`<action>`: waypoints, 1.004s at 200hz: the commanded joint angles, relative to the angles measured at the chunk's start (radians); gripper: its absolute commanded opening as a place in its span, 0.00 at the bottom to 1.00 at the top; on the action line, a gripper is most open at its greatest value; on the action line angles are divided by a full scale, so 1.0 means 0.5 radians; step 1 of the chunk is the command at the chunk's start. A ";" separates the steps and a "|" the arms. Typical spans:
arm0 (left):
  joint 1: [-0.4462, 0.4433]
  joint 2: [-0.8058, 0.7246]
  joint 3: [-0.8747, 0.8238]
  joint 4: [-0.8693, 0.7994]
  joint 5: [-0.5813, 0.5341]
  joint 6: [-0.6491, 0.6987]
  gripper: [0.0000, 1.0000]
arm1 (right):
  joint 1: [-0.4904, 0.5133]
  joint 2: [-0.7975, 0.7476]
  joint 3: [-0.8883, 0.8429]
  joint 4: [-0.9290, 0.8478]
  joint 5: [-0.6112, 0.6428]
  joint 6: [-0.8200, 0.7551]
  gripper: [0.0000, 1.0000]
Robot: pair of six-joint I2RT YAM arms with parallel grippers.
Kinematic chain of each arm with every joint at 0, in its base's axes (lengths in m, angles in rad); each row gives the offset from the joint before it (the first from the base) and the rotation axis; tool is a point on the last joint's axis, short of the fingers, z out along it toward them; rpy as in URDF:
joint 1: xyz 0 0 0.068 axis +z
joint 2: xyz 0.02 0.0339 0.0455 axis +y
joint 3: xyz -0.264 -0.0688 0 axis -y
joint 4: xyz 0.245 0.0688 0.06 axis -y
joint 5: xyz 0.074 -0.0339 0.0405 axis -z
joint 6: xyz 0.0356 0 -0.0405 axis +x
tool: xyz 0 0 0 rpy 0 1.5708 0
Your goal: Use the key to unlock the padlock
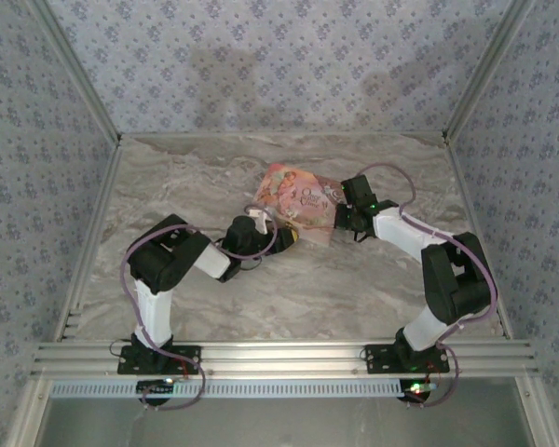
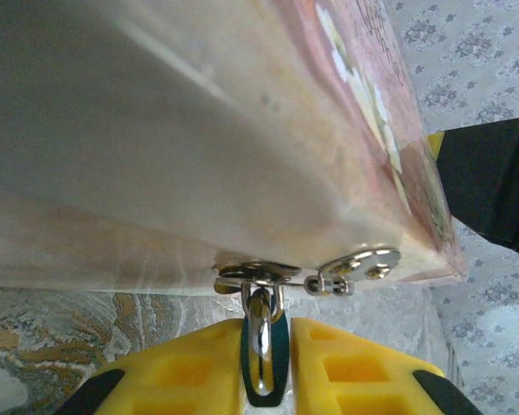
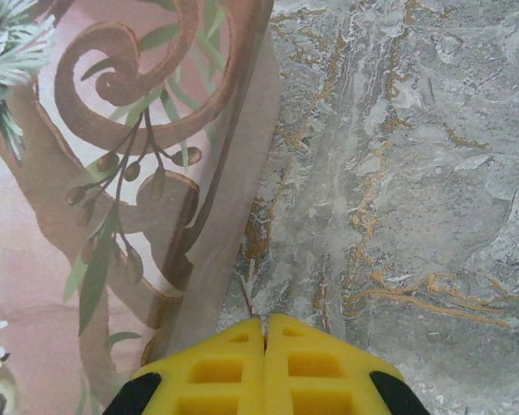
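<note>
Within the left end effector (image 2: 266, 333) sits the padlock (image 2: 261, 359).

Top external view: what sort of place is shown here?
Probably a staged test booth rather than a real room: blue floral wallpapered panels enclose a grey marble-patterned tabletop on three sides, and a silver aluminium rail runs along the near edge.
</note>
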 commanded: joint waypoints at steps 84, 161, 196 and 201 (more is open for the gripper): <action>0.080 -0.056 0.010 -0.238 0.165 -0.020 0.36 | 0.002 -0.052 0.018 -0.006 -0.002 0.015 0.00; 0.017 0.088 0.152 -0.108 0.138 -0.078 0.45 | 0.004 -0.027 0.034 -0.013 -0.003 0.009 0.00; 0.009 0.119 0.154 -0.089 0.117 -0.112 0.44 | 0.008 -0.016 0.041 -0.011 -0.007 0.010 0.00; 0.007 0.120 0.152 -0.088 0.116 -0.115 0.44 | 0.009 -0.017 0.043 -0.012 -0.004 0.008 0.00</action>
